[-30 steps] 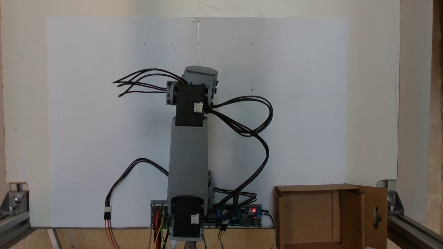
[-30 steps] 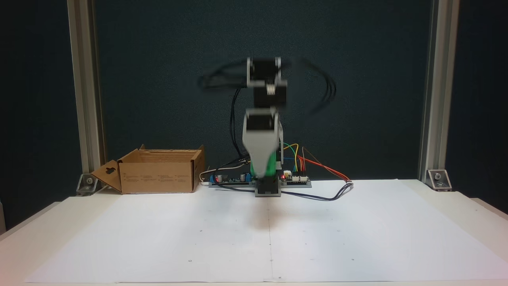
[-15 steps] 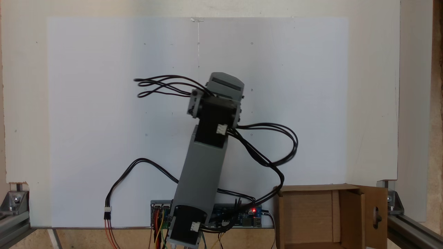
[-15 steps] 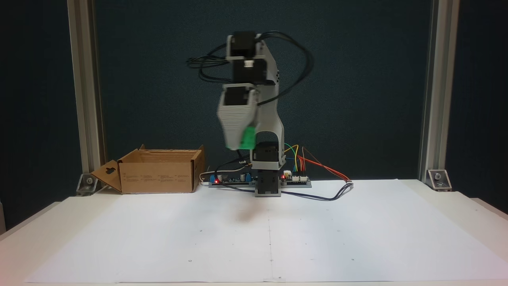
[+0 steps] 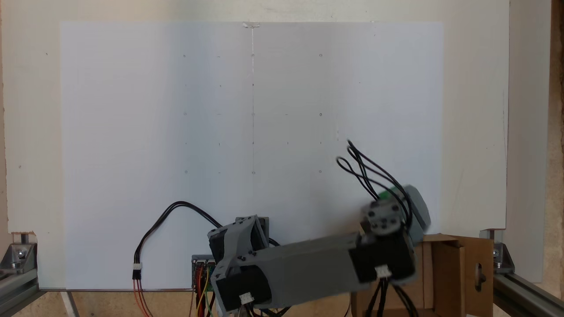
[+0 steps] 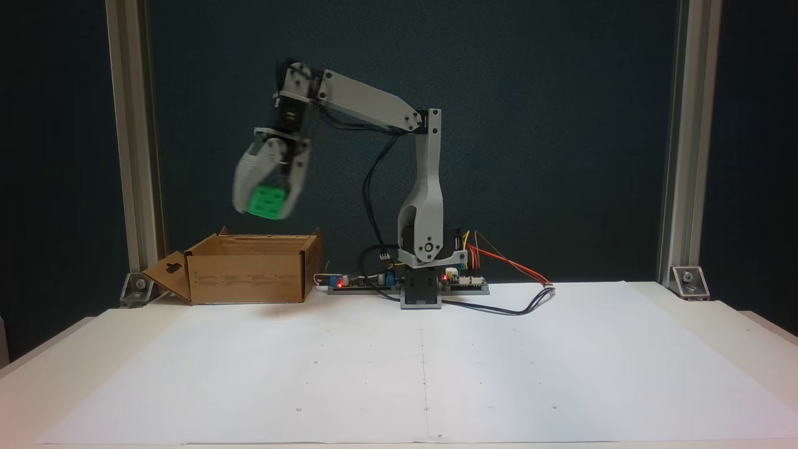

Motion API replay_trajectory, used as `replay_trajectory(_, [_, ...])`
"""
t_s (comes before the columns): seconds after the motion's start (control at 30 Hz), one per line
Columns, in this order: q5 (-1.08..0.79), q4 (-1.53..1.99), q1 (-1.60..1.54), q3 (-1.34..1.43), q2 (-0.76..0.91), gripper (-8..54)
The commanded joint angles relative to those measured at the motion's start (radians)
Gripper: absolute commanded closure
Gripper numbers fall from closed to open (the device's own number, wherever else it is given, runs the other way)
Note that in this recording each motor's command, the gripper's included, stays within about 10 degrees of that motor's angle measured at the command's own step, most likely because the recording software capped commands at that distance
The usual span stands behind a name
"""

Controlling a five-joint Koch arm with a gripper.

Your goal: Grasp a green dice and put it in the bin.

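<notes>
Just short of the open top of the bin (image 6: 252, 268), the pincer (image 6: 267, 202) hangs with its tips pointing down, clamped on the green dice (image 6: 267, 202). One pipped face of the dice is turned toward the camera, the jaws flanking it on either side, so the hold looks square and not by a corner. It is carried high enough to clear the upright flaps, and it is apart from the cardboard. In a fixed view from above, a sliver of the dice (image 5: 390, 193) shows beside the wrist, near the box's (image 5: 454, 268) far rim, so I judge it is not yet over the opening. The flap with the handle hole is folded outward, away from the arm's path. The picture is blurred at the wrist. The white paper on the desk (image 6: 424, 374) lies flat.
</notes>
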Motion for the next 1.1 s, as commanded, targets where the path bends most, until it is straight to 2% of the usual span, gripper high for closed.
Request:
replay_trajectory(0.0, [-0.141, -0.041, 0.115, -0.072, 0.006, 33.4])
replay_trajectory(0.2, [-0.222, -0.038, 0.333, -0.072, -0.035, 33.4])
replay_trajectory(0.33, [-0.270, -0.020, 0.431, -0.071, -0.124, 33.3])
replay_trajectory(0.67, [-0.302, -0.081, 0.491, -0.071, -0.256, 32.9])
replay_trajectory(0.73, [-0.301, -0.078, 0.512, -0.071, -0.268, 13.6])
replay_trajectory(0.77, [-0.301, -0.078, 0.517, -0.071, -0.272, 12.9])
replay_trajectory(0.87, [-0.299, -0.084, 0.520, -0.071, -0.272, 0.4])
replay_trajectory(1.0, [-0.287, -0.127, 0.494, -0.071, -0.265, 0.7])
replay_trajectory(1.07, [-0.209, -0.133, 0.457, -0.071, -0.195, 0.7])
